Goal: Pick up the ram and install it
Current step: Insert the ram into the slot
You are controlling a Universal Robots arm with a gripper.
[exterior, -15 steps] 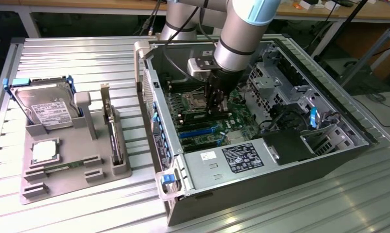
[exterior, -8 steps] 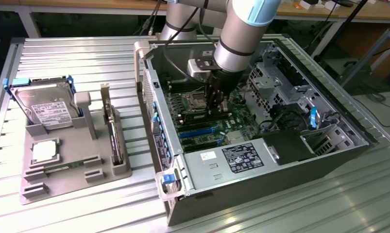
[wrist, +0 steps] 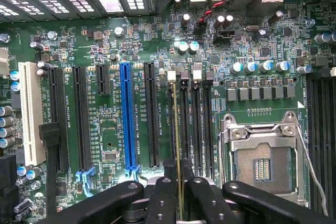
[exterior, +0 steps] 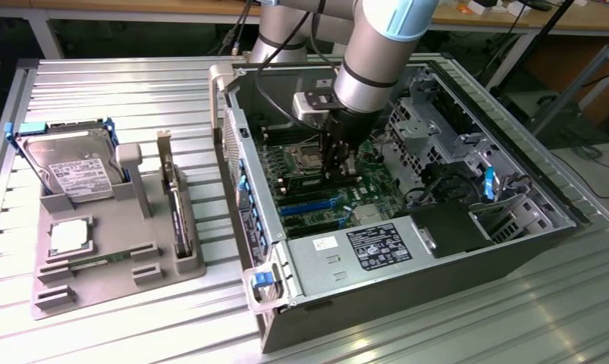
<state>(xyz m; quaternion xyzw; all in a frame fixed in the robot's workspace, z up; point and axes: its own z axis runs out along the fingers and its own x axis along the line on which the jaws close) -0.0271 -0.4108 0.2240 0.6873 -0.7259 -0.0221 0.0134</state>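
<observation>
1. The ram (wrist: 178,145), a thin stick seen edge-on, stands in a memory slot beside the empty processor socket (wrist: 262,169), pinched between the black fingers (wrist: 161,195).
2. The gripper (wrist: 179,187) is clamped on the ram, reaching down into the open metal computer case (exterior: 506,235).
3. The green motherboard (wrist: 131,45) carries a long blue expansion slot (wrist: 126,116).
4. On the grey tray (exterior: 112,280) outside the case stands what may be an expansion card (exterior: 173,201).

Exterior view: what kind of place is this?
Probably a robotics lab bench for PC assembly: an open computer case on a ribbed metal table, a grey parts fixture holding a hard drive, workbenches behind.
</observation>
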